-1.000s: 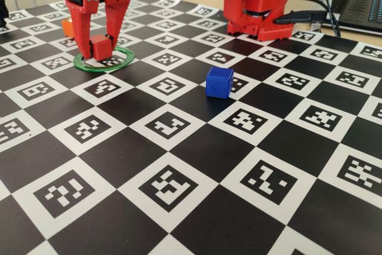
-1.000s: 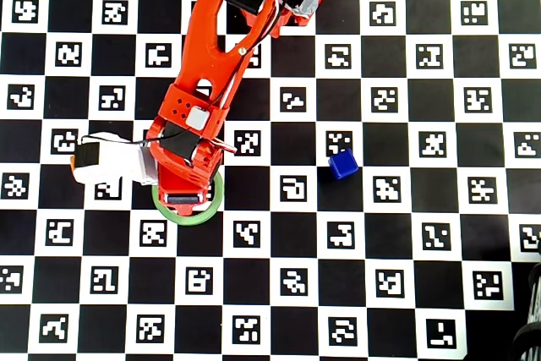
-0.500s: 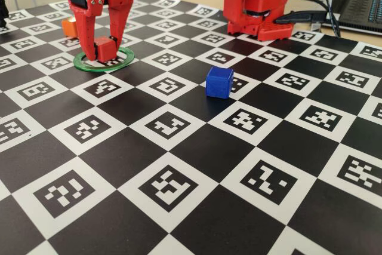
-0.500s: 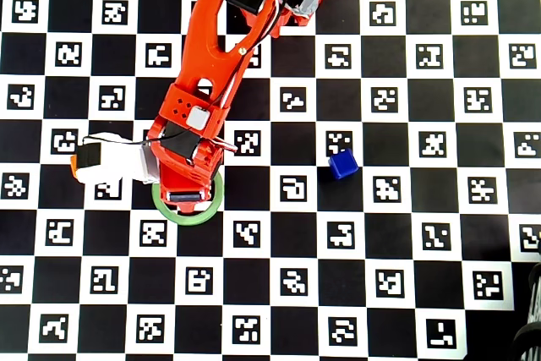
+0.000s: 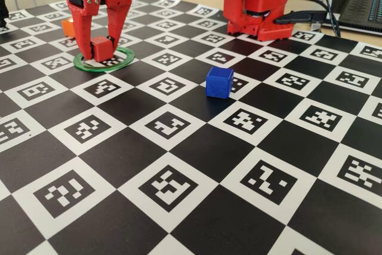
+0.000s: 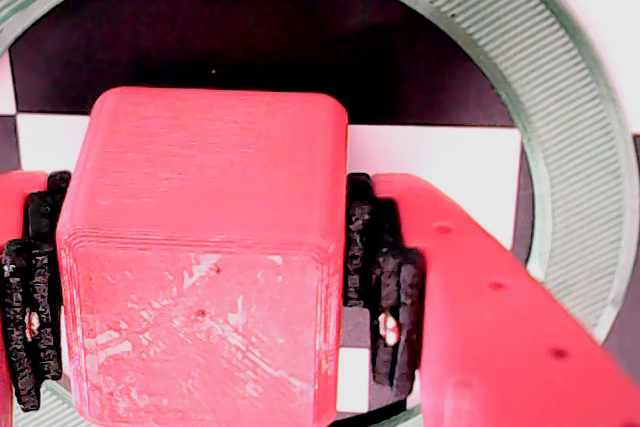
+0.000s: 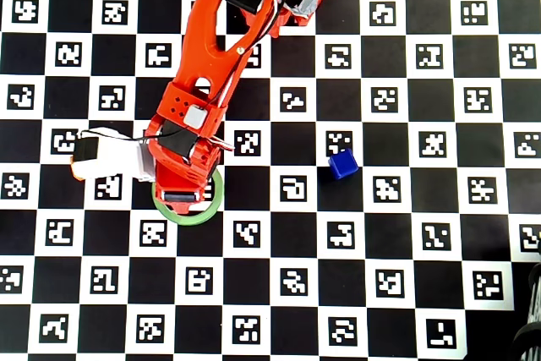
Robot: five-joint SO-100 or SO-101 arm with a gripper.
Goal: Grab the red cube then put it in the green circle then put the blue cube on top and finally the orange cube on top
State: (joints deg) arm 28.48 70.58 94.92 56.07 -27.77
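Observation:
The red cube [image 6: 200,277] fills the wrist view, clamped between the black pads [image 6: 385,287] of my gripper [image 6: 205,347], which is shut on it. In the fixed view the gripper [image 5: 98,57] points down and holds the red cube [image 5: 100,47] low inside the green circle [image 5: 122,61], whose ribbed rim [image 6: 570,147] curves round the cube. From overhead the arm hides the red cube, and only an arc of the green circle [image 7: 213,202] shows. The blue cube [image 5: 219,82] stands alone mid-board, well right of the ring. The orange cube [image 5: 67,27] peeks out behind the gripper.
The arm's red base [image 5: 256,1] stands at the back of the checkered marker board [image 5: 179,147], with cables and a laptop [image 5: 361,4] beyond its right corner. Overhead, the white wrist camera [image 7: 110,158] sticks out to the left of the gripper.
The gripper has turned and shifted slightly left over the ring, still holding the red cube. The blue cube has not moved.

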